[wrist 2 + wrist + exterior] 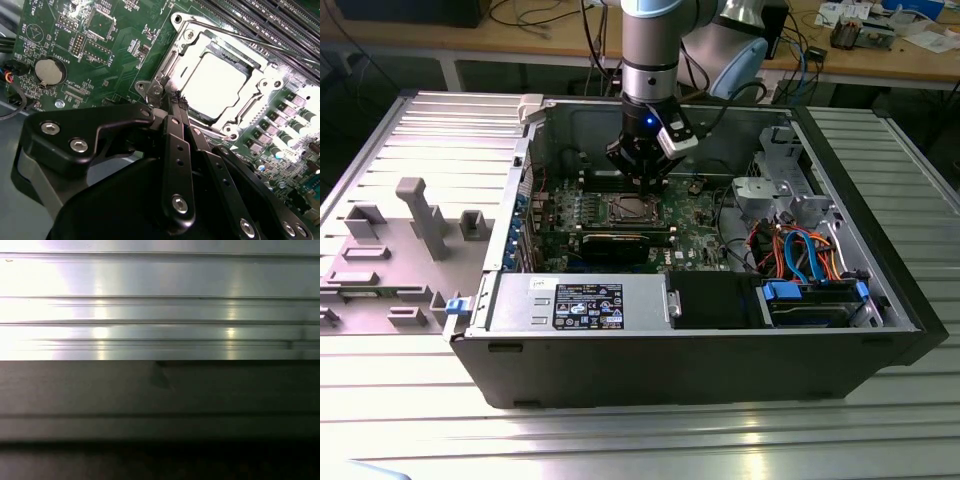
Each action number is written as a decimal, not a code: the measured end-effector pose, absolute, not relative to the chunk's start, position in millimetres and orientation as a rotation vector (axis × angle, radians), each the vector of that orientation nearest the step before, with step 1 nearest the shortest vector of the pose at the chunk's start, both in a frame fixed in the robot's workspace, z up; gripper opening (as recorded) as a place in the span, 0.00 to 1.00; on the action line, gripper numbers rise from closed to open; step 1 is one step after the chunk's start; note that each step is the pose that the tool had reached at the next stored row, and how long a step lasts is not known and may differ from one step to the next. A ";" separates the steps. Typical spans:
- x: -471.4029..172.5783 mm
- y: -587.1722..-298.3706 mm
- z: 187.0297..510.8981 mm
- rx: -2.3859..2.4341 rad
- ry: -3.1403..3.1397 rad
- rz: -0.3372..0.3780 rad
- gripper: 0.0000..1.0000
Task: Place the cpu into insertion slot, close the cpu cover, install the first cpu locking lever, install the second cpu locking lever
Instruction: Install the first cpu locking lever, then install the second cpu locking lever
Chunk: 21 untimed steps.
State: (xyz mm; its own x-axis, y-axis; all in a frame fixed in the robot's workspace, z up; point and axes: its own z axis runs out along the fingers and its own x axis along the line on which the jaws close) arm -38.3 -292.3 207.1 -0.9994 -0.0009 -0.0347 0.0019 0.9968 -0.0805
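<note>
Second wrist view: we see claw (pixel 176 102) with fingers pressed together, holding nothing, tips touching corner of cpu cover (pixel 260 85). Cover lies flat over insertion slot (pixel 172 67); cpu (pixel 215 80) sits inside, silver top showing through cut-out. Exterior view: we see claw (pixel 638 178) hanging inside open computer case (pixel 720 350), just above slot (pixel 626 209), on ribbed counter (pixel 620 440).

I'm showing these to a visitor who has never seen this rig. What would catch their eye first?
The open computer case on the ribbed metal table, with the arm reaching down into it. In the second wrist view, the bright cpu sits in the insertion slot, the cpu cover closed around it, the gripper at its corner.
</note>
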 end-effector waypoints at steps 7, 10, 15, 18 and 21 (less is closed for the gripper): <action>-38.3 -292.4 207.1 0.001 3.104 -0.125 0.11; -38.3 -296.1 207.1 0.001 3.104 -0.125 0.11; -38.3 -300.4 207.0 0.001 3.104 -0.125 0.11; -38.3 -302.1 206.9 0.001 3.104 -0.125 0.11; -38.2 -305.2 206.8 0.001 3.104 -0.125 0.11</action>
